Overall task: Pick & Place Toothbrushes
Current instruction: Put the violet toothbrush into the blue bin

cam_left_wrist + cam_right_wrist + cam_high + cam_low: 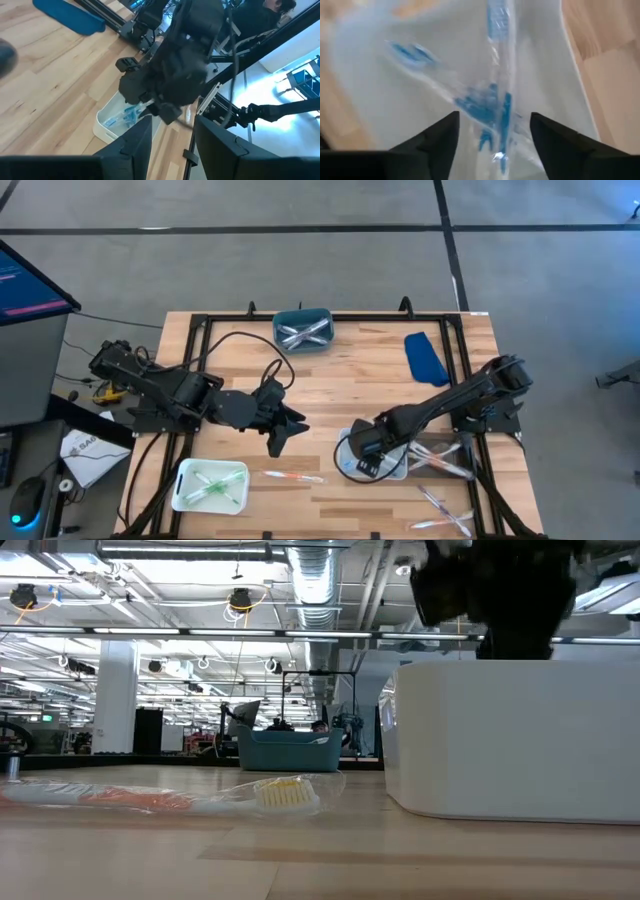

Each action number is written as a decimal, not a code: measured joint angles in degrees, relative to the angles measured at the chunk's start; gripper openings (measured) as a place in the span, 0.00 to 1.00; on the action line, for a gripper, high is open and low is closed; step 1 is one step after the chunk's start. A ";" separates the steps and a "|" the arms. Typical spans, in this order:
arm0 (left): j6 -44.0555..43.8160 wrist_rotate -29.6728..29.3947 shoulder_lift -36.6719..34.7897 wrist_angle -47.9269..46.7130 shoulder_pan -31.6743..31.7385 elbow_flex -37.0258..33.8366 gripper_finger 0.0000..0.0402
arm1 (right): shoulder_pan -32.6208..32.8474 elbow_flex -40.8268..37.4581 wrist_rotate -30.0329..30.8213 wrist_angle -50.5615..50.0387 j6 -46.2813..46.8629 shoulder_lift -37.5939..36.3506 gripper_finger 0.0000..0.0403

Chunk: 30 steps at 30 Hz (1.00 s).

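Note:
Blue toothbrushes [492, 107] in clear wrappers lie crossed in a white tray [555, 75] near the table's middle front. My right gripper [494, 117] hangs open just above them, pointing down, one finger on either side; in the high view my right gripper [368, 460] covers part of the tray [400, 472]. My left gripper [283, 435] hovers open with nothing in it over the bare table left of that tray. An orange and white toothbrush [292, 476] lies flat on the wood. More wrapped toothbrushes [445, 510] lie at the near right.
A second white tray [210, 485] with green toothbrushes sits at the near left. A blue bin [302, 330] holding toothbrushes stands at the far middle. A blue pad [425, 358] lies at the far right. Black frame rails [200, 350] border the table.

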 joint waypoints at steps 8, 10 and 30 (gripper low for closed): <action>1.58 -1.65 0.00 0.00 0.00 0.00 0.35 | -2.65 2.60 0.33 0.50 -1.69 -7.84 0.63; 2.55 -2.43 0.00 0.01 0.00 0.00 0.35 | -3.32 2.99 0.37 1.59 -2.60 -10.00 0.63; 3.37 -3.99 0.02 0.02 0.00 -0.02 0.35 | -2.02 3.02 -7.70 15.84 -4.73 -24.98 0.63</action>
